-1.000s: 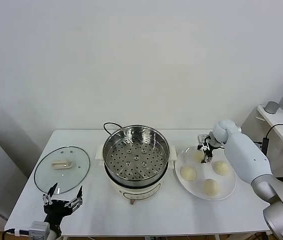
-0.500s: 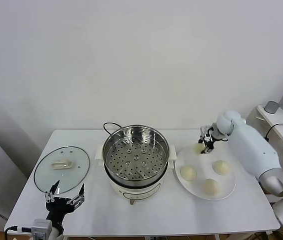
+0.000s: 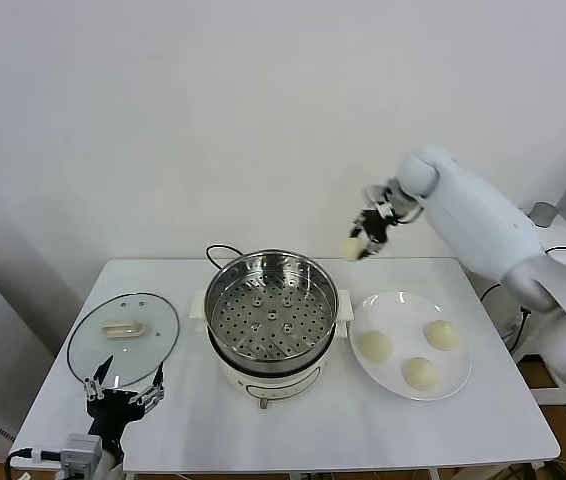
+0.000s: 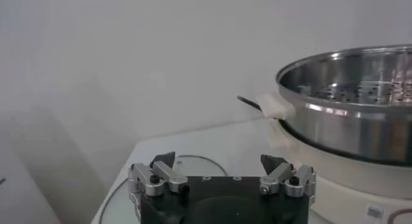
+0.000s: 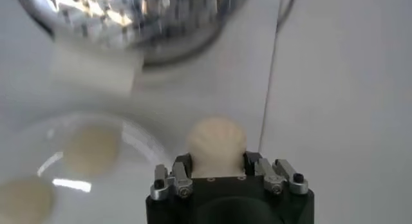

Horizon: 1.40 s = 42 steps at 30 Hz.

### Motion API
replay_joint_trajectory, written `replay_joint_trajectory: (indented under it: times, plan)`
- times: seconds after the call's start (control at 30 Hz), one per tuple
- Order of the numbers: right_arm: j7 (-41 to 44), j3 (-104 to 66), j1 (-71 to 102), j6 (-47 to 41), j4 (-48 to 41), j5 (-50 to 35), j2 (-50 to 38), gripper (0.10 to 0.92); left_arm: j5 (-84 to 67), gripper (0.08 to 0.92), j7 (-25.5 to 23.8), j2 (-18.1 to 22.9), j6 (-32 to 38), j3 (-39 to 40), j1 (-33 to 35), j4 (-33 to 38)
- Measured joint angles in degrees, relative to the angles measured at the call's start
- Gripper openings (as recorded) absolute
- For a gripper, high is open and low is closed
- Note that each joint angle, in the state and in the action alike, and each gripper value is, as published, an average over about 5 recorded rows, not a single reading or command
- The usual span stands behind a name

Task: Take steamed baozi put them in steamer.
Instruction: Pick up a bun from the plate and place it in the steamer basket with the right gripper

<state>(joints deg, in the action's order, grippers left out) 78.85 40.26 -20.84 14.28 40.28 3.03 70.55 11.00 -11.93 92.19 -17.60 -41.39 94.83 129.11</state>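
My right gripper is shut on one cream-white baozi and holds it in the air, above the table between the steamer and the white plate. The held baozi also shows in the head view. Three more baozi lie on the plate. The steamer's perforated tray holds nothing. My left gripper is open and empty at the table's front left, near the glass lid.
A round glass lid lies flat on the table left of the steamer. The steamer's black cord runs behind it. A grey side table stands at the far right.
My right gripper has lifted one baozi off the plate and carried it up and left toward the steamer. Three baozi remain on the plate. The left arm has barely moved.
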Motion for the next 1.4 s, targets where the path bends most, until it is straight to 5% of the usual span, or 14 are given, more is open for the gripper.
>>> replay_joint_trajectory:
  times: [0.23, 0.57, 1.4]
  plan:
    - [2.41, 5.26, -2.66, 14.12, -1.01, -3.4, 4.97, 0.501, 0.01, 0.823, 0.21, 0.0, 0.04, -0.62, 0.32, 0.11]
    - [2.05, 6.48, -1.68, 26.88, 4.13, 4.31, 8.36, 0.501, 0.21, 0.823, 0.25, 0.0, 0.06, -0.43, 0.28, 0.01]
    - [-9.13, 1.51, 5.61, 32.93, 1.9, 27.27, 15.49, 0.501, 0.31, 0.823, 0.35, 0.0, 0.06, -0.36, 0.16, -0.47]
